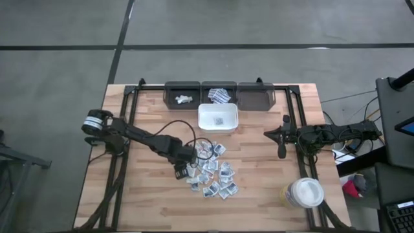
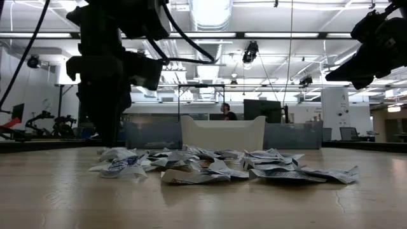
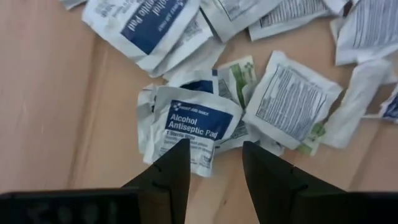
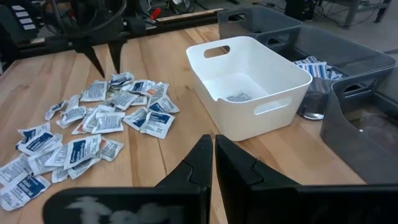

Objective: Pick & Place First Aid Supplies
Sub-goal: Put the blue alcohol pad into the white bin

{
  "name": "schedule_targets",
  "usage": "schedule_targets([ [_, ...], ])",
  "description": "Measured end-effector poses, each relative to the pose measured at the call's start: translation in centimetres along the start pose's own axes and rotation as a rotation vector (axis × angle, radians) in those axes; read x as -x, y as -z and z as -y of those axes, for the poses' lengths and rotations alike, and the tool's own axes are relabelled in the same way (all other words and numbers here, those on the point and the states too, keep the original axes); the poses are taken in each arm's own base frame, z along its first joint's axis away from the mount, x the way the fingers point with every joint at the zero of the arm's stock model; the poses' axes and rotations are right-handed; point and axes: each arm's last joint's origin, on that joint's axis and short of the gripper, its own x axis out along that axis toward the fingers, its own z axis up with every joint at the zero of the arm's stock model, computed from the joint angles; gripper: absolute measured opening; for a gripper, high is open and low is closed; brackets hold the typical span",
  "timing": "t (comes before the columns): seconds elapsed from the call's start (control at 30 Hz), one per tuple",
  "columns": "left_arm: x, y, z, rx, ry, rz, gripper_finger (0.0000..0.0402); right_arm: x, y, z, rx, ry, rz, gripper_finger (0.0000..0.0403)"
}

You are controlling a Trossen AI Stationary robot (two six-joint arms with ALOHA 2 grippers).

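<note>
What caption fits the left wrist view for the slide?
Open left gripper poised above an Alcohol Antiseptic Pad sachet at the edge of the scattered sachets on the wooden table.

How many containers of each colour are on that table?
Dark grey bins: 3, in a row along the far edge.
White bin: 1, in front of them.
White round lidded tub: 1, near the right front corner.
Total: 5.
</note>
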Motion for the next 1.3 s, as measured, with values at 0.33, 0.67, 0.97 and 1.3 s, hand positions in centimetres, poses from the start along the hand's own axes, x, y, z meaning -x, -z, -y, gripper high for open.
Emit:
schedule_targets([
  [0.33, -0.5, 0.3, -0.2, -0.027, -0.068, -0.028, 0.0139, 0.0, 0.0, 0.0, 0.000, 0.001, 0.000, 0.0018],
  [0.67, -0.8, 0.5, 0.2, -0.050, -0.070, -0.030, 0.0139, 0.0, 0.0, 0.0, 0.000, 0.000, 0.000, 0.0018],
  [0.97, -1.7, 0.5, 0.4, -0.060, -0.099, -0.033, 0.0139, 0.0, 0.0, 0.0, 0.000, 0.000, -0.001, 0.0018],
  [1.3, -1.7, 0.5, 0.4, -0.049, -0.086, -0.037, 0.0054, 0.0, 0.0, 0.0, 0.000, 0.000, -0.001, 0.0018],
])
